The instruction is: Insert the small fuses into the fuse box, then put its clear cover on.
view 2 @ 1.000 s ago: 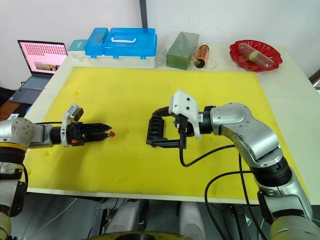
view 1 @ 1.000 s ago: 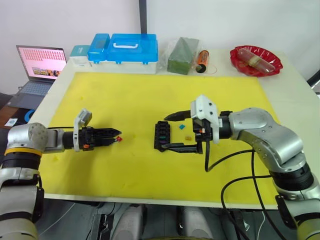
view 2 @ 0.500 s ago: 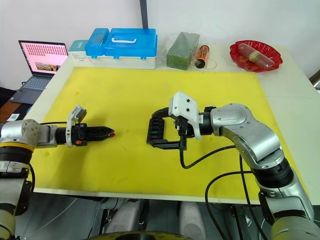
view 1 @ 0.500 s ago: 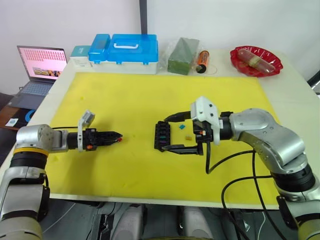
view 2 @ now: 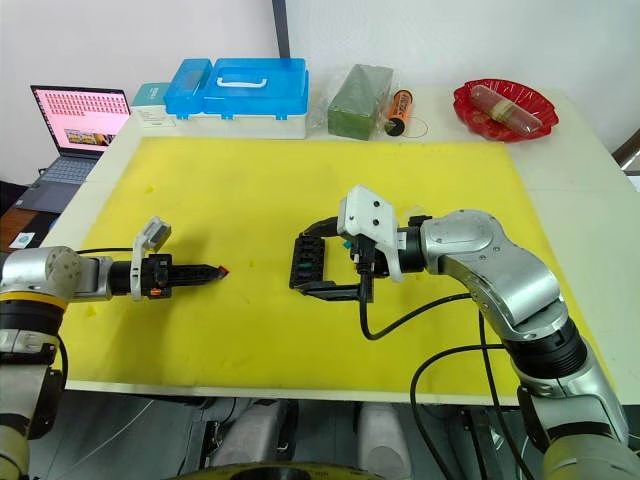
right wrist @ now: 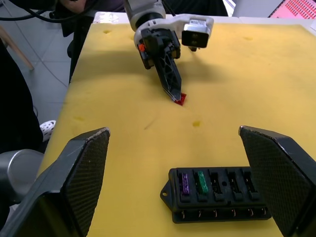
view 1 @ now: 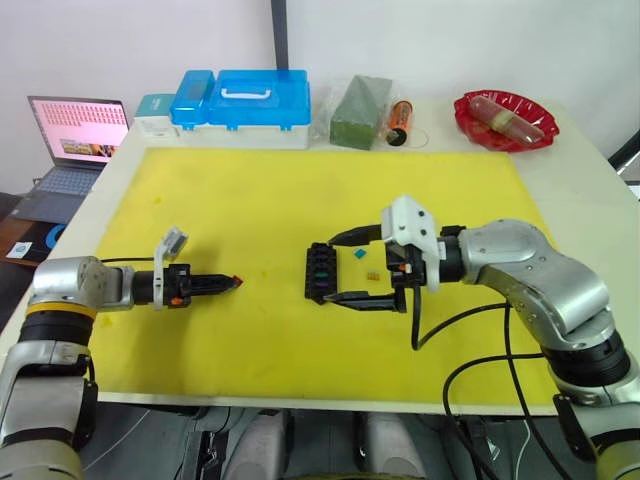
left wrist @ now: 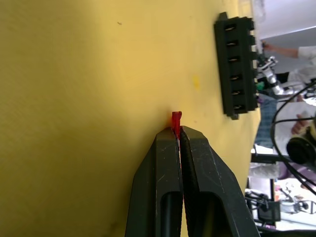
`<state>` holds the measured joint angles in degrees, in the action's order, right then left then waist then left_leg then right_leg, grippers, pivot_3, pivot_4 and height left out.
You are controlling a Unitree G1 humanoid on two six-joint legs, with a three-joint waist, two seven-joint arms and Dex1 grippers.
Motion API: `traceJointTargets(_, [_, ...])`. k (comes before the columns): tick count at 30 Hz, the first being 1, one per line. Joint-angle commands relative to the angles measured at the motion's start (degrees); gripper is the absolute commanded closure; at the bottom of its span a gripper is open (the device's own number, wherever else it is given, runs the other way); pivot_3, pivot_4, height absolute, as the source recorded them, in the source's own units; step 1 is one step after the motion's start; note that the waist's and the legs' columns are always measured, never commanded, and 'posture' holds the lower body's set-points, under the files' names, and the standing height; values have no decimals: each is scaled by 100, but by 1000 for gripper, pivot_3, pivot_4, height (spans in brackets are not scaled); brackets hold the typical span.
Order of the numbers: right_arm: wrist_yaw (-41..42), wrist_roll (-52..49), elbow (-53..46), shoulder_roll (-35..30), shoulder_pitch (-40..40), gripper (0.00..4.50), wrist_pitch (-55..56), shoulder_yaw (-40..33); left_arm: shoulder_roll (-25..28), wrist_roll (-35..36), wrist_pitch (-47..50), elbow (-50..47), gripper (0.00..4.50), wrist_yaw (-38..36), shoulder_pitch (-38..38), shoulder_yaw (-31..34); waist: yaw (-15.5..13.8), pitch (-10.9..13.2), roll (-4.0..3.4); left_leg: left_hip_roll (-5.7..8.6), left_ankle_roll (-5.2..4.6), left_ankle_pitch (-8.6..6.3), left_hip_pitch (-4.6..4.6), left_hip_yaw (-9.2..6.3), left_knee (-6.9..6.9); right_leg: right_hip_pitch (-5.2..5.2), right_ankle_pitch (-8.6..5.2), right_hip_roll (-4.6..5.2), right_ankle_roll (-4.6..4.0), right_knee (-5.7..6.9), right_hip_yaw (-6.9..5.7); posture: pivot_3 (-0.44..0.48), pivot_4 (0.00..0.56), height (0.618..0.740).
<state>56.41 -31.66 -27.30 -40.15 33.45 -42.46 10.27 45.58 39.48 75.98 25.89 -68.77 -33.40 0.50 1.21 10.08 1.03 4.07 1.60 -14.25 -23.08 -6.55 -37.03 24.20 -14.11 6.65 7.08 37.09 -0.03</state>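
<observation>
We see the left gripper [view 1: 232, 282] clamped on a tiny red square plastic fuse [left wrist: 176, 119], tip low over the yellow foam mat [view 1: 250, 200]; the wrist view shows both black fingers pressed together with the red chip poking out past the tips. It sits at about 9 o'clock from the small black rectangular plastic fuse box [view 1: 319, 272], well apart from it.

The fuse box lies near mat centre, slots facing up. In the right wrist view we count a purple fuse [right wrist: 183, 182] and a green fuse [right wrist: 201, 182] seated side by side at one end of the row; the slots beside them look empty.

The right gripper [view 1: 343, 267] is spread wide, one finger at 12 o'clock of the box and one at 6 o'clock, straddling its right-hand side; whether they touch it, we cannot tell.

Loose on the mat, at 3 o'clock from the box and near it: a teal fuse [view 1: 362, 255] and a tan fuse [view 1: 375, 275].

At the table's 12 o'clock edge: a blue-lidded storage case [view 1: 240, 103], a green block [view 1: 351, 103] and a red dish [view 1: 499, 115]. A laptop [view 1: 72, 140] sits at 10 o'clock, off the table.
</observation>
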Motion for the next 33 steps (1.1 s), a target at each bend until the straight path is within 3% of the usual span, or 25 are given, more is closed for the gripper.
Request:
traceJointTargets(1, [-257,-622,-15,226,143,0,-446,-532,225,626,414,-1029,4477,-237,146,400,-3,1,2,-1,0,0,-3,-1,0,2,0,1,0,0,0,0,150,740])
traceJointTargets(4, [-597,-1297,141,507,285,0,-1064,-956,89,1042,-45,-2184,4477,-210,373,945,-30,1,2,-1,1,0,-9,-4,-1,5,0,6,0,-3,1,0,150,740])
traceJointTargets(6, [-845,-1694,243,669,370,0,-1421,-1190,-277,1315,-437,-2766,4477,67,459,1433,-66,1,2,0,2,0,-10,-5,-1,3,2,13,-2,-9,1,0,150,740])
traceJointTargets(8, [-985,-2002,315,769,399,0,-1659,-1335,-488,1315,-785,-3244,4477,263,457,1477,-66,0,3,1,5,1,-11,-7,-1,1,3,17,-4,-14,-1,0,150,740])
traceJointTargets(9, [-1064,-2097,338,813,399,211,-1726,-1392,-581,1290,-885,-3374,4496,404,421,1455,-63,0,3,2,5,1,-10,-5,-1,-2,3,16,-4,-16,-1,0,150,740])
traceJointTargets(11, [-1243,-2307,393,874,378,567,-1875,-1523,-822,1332,-919,-3422,4500,773,234,1447,-63,1,2,2,5,1,-10,-3,0,-1,3,15,-3,-16,-1,0,150,740])
traceJointTargets(14, [-1297,-2213,323,761,301,1491,-1844,-1440,-1022,1255,-1560,-3776,4500,651,166,1286,-47,1,3,3,5,1,-10,-2,0,0,3,13,-3,-14,-2,0,150,740])
traceJointTargets(16, [-1292,-2239,282,737,273,1491,-1823,-1395,-1120,1182,-1918,-3855,4500,630,162,1202,-36,1,3,3,4,1,-10,2,1,2,3,12,-3,-15,-1,0,150,740])
traceJointTargets(21, [-1430,-2285,257,830,251,2674,-1804,-1344,-1167,1298,-2171,-3831,4500,605,137,1137,-38,1,3,2,4,1,-10,4,1,4,3,8,-3,-14,-1,0,150,740])
traceJointTargets(30, [-1601,-2425,319,914,274,2674,-1831,-1354,-1173,1326,-2429,-3928,4500,565,179,907,-42,1,3,3,3,1,-10,4,0,2,3,7,-3,-14,-2,0,150,740])
traceJointTargets(33, [-1638,-2525,305,935,275,3232,-1866,-1370,-1164,1339,-2434,-3944,4500,552,207,872,-40,1,3,3,3,1,-10,3,0,2,3,6,-3,-14,-2,0,150,740])
